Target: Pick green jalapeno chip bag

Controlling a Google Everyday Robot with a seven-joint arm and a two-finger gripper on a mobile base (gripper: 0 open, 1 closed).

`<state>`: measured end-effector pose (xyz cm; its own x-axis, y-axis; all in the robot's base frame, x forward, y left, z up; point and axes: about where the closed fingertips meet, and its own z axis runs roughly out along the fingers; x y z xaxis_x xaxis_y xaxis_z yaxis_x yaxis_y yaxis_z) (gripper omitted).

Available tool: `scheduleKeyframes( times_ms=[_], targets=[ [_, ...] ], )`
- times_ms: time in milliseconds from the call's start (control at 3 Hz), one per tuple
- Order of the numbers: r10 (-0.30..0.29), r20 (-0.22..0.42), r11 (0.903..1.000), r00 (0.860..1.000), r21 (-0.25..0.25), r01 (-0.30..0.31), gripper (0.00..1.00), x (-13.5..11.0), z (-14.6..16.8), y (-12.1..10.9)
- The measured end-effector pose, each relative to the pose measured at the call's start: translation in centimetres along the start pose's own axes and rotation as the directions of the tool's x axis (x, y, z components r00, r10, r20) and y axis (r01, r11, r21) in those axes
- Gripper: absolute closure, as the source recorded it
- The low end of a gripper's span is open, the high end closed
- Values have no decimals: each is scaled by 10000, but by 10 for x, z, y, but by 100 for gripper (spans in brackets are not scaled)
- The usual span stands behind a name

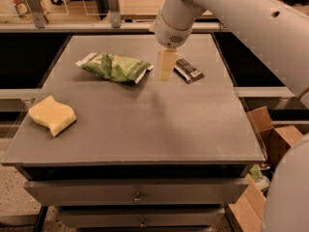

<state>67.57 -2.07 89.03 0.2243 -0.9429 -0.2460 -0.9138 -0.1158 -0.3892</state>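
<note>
We hang our pale gripper (165,71) (its opening we cannot tell) just right of the crinkled glossy green jalapeno chip bag (114,67) lying far-left on the grey metal table (145,129), presumably lining up a grasp.

Crinkled green jalapeno chip bag (115,67) lies flat on the counter's (145,129) far half, white ends sealed; the gripper (165,75) hangs just beside one end.

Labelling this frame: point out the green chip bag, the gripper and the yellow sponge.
green jalapeno chip bag (115,67): camera view, middle of its crinkled face.
gripper (165,75): camera view, its tip, between the bag and the dark wrapper (189,70).
yellow sponge (52,115): camera view, centre of its top.
</note>
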Motion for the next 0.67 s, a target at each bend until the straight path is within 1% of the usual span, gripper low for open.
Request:
scheduleKeyframes(
  times_ms=[333, 667],
  targets=[
    [-89, 278, 9997, 9996, -227, 95, 0, -2, 20, -17],
    [16, 467, 9995, 9989, -319, -1, 0, -3, 36, -29]
  ],
)
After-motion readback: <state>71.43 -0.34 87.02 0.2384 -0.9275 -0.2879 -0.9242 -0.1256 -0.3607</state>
